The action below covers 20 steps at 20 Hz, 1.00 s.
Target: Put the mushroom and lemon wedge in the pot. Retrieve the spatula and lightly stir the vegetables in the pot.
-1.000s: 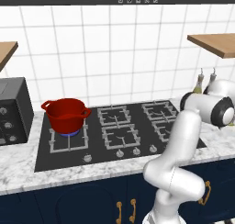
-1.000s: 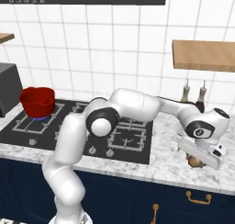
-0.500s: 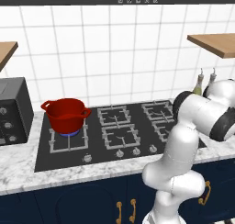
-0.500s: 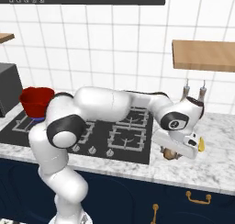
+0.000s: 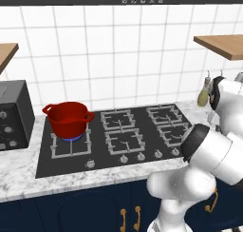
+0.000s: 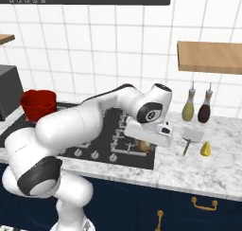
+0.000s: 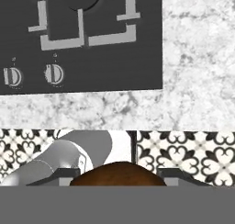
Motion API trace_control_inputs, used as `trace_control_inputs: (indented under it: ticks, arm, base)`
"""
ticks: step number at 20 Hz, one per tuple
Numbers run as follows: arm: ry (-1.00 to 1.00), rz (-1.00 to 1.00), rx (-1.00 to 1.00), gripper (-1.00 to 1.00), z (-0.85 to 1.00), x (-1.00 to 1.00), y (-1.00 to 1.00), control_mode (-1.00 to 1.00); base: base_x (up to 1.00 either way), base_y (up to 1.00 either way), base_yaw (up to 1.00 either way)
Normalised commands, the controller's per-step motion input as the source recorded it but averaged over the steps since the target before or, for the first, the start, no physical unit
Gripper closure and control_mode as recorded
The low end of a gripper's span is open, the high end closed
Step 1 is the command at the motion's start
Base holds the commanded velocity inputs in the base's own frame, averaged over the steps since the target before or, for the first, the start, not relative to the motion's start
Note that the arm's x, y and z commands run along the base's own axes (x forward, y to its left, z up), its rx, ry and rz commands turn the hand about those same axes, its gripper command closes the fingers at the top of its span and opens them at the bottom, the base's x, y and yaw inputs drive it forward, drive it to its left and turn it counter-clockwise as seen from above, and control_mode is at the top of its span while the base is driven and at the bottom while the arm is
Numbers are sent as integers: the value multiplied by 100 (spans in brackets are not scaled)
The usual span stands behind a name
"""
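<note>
My gripper is shut on the mushroom, a tan-brown lump held just above the front right corner of the hob. In the hand view the mushroom bulges up between the two dark fingertips. The glossy red pot stands on the far left burner, well to the left of the gripper; the same pot shows behind my arm. On the marble counter to the right lie the spatula and, beside it, the yellow lemon wedge.
Two bottles stand against the tiled wall behind the spatula. The black hob has knobs along its front edge. A dark toaster sits left of the pot. A wooden shelf hangs above the right counter.
The arm has swung left from the right counter, carrying the mushroom off the marble to above the hob's front right corner.
</note>
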Motion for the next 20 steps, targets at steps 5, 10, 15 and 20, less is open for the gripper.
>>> trace_control_inputs:
  ticks: [5,10,15,20]
  arm:
    - [0,16,0,100,32,12,100,-100]
    - [0,16,0,100,17,35,100,-100]
    - [0,15,0,100,19,42,100,-100]
    - [-1,13,0,100,9,33,100,-100]
  base:
    - [0,0,0]
    - [0,0,0]
    - [0,0,0]
    - [0,0,0]
